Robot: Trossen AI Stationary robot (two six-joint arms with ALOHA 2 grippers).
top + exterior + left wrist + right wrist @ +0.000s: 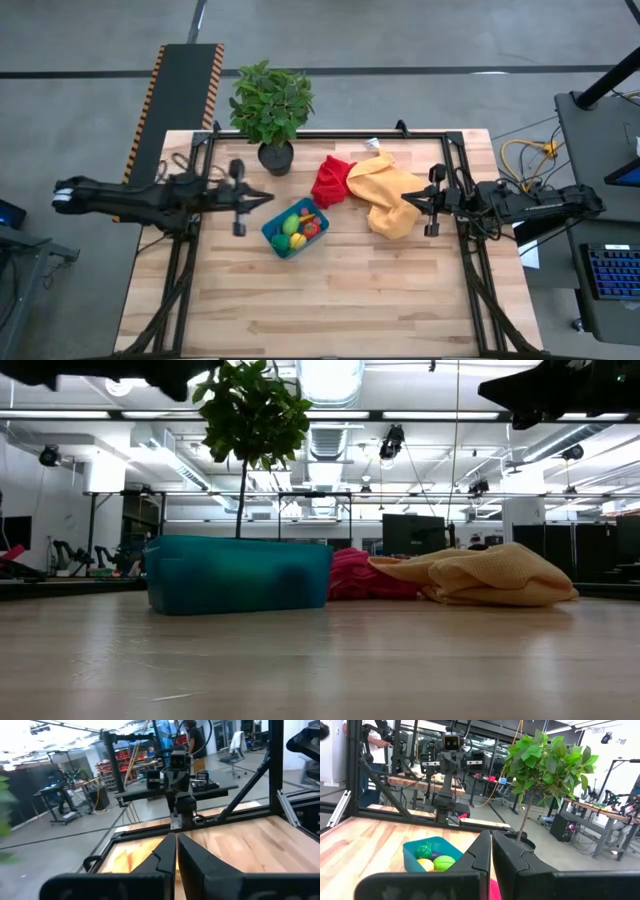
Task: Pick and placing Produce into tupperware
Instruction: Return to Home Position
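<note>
The teal-blue tupperware [293, 232] stands on the table's middle, left of centre, with several toy produce pieces [297, 227] inside; it also shows in the low view [238, 574] and the right wrist view [431, 855]. My left gripper [268, 197] hovers level at the table's left side, shut and empty, its fingertips [176, 842] pressed together. My right gripper [404, 200] waits at the right side, shut and empty, fingers [490, 845] together, above the yellow cloth.
A potted plant [271, 108] stands at the far edge, behind the tupperware. A red cloth [333, 180] and a yellow cloth [390, 195] lie bunched right of the container. Bare wood stretches across the near half of the table [330, 300].
</note>
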